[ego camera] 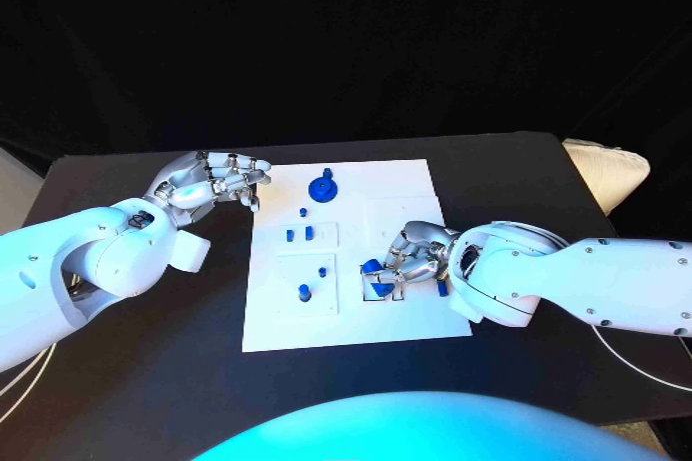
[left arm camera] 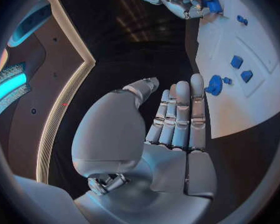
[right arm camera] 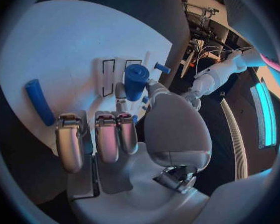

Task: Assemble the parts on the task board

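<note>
right hand (right arm camera: 130, 129) pinching blue cylinder (right arm camera: 135, 80), upright

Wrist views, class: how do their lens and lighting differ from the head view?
Both wrist views are fisheye circles in dark frames, bending the board's straight edges; blue-tinted light falls on the left hand and right hand. In the head view the board keeps straight edges against dark surroundings.

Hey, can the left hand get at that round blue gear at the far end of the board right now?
Probably yes: the left hand is open beside the task board, and nothing lies between it and the blue gear.
</note>
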Action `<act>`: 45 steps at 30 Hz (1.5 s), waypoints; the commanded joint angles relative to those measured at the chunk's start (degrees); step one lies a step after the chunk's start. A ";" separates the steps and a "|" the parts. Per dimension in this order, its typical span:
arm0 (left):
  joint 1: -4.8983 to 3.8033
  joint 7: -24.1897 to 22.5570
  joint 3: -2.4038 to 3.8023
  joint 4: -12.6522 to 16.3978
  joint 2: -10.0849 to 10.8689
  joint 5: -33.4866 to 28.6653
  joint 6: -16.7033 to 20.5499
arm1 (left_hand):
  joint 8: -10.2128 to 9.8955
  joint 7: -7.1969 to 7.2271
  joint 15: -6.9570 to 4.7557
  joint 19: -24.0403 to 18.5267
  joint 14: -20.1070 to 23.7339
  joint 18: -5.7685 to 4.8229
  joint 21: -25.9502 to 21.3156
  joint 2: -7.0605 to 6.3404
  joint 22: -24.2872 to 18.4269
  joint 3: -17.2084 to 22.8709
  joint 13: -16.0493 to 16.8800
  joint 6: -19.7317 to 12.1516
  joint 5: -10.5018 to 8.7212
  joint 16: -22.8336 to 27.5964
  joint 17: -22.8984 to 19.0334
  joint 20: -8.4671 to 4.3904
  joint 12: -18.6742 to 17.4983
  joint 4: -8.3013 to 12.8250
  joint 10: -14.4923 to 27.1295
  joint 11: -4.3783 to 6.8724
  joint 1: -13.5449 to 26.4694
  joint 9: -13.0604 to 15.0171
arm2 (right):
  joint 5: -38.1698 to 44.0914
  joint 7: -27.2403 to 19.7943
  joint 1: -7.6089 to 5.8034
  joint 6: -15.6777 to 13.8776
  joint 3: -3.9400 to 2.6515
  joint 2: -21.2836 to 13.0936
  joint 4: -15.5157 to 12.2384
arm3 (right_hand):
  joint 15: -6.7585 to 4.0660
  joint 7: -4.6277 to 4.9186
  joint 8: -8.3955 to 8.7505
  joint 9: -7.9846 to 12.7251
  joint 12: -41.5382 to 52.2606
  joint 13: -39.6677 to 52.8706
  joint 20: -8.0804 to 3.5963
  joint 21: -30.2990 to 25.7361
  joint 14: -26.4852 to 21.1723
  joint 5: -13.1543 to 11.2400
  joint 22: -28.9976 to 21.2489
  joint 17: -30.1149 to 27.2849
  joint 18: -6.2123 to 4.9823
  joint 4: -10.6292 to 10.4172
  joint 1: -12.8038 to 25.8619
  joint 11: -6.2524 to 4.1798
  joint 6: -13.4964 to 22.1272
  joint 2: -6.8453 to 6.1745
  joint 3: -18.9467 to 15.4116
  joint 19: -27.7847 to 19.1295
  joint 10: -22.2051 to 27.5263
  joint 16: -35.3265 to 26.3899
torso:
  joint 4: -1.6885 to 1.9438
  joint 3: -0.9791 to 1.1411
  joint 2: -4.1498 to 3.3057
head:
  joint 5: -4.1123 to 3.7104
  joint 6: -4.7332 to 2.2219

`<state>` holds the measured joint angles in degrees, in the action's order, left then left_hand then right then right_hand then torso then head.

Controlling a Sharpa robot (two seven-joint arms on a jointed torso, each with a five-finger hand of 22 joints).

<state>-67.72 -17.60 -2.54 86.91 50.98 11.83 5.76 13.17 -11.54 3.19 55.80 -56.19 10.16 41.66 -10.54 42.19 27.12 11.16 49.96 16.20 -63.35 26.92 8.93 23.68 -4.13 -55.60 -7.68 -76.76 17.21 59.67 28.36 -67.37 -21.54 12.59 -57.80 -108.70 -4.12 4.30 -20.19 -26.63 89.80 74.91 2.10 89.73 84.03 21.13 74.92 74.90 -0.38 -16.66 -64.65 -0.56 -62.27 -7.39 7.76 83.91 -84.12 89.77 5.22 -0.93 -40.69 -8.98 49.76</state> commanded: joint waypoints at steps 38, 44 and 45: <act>0.01 -0.03 0.02 -0.02 -0.06 -0.37 -0.77 | 0.34 -0.02 0.29 0.40 0.11 0.35 -0.24 0.60 -0.16 0.34 -0.12 -0.56 0.06 0.19 -0.12 -0.10 0.38 -0.34 0.51 0.09 -0.33 -0.05 | 6.44 -7.60 0.51 0.15 -0.05 -3.42 -1.70 | -0.53 -1.25 -3.71 -0.20 0.20 15.09 -0.66 0.27 5.90 -13.17 15.08 14.77 0.38 0.01 0.64 -0.52 0.84 2.45 -13.50 6.09 -5.88 0.10 | -0.19 0.11 0.11 | 0.15 0.00; 0.01 -0.05 0.00 -0.12 -0.10 -0.37 -0.79 | 0.34 -0.02 0.29 0.40 0.11 0.35 -0.24 0.60 -0.16 0.34 -0.12 -0.56 0.06 0.19 -0.12 -0.10 0.38 -0.34 0.51 0.09 -0.33 -0.05 | 7.05 -10.30 0.51 2.56 -0.05 -4.01 -1.99 | -0.55 -1.25 -3.96 0.27 0.20 15.09 -0.69 0.27 5.89 -15.70 15.08 14.74 0.38 -0.07 -5.96 -0.53 0.92 -0.56 -9.59 6.09 -5.88 0.08 | -0.10 0.14 0.08 | 0.06 0.12; 0.01 -0.05 0.00 -0.13 -0.10 -0.37 -0.80 | 0.34 -0.02 0.29 0.40 0.11 0.35 -0.24 0.60 -0.16 0.34 -0.12 -0.56 0.06 0.19 -0.12 -0.10 0.38 -0.34 0.51 0.09 -0.33 -0.05 | 7.11 -10.39 0.51 2.74 -0.05 -4.02 -1.99 | -0.56 -1.26 -3.97 0.33 0.20 15.09 -0.69 0.27 5.90 -15.77 15.08 14.76 0.38 -0.04 -6.51 -0.54 0.89 -0.84 -9.17 6.09 -5.88 0.09 | -0.10 0.14 0.08 | 0.06 0.12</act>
<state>-67.72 -17.31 -2.56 86.74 50.98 11.81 5.71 13.17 -11.54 3.19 55.80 -56.20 10.16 41.66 -10.31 42.11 27.35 11.11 49.96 16.20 -63.35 26.87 8.92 23.68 -4.36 -55.39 -7.48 -76.99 17.22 65.57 21.66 -66.92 -20.89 12.54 -61.79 -110.52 -4.12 2.94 -23.94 -26.38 89.80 74.93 1.85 89.73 84.01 5.54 74.94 74.93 -0.38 -16.73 -70.29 -1.17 -61.74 -8.14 -1.97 84.01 -83.70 89.77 5.06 -0.80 -40.61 -8.89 49.83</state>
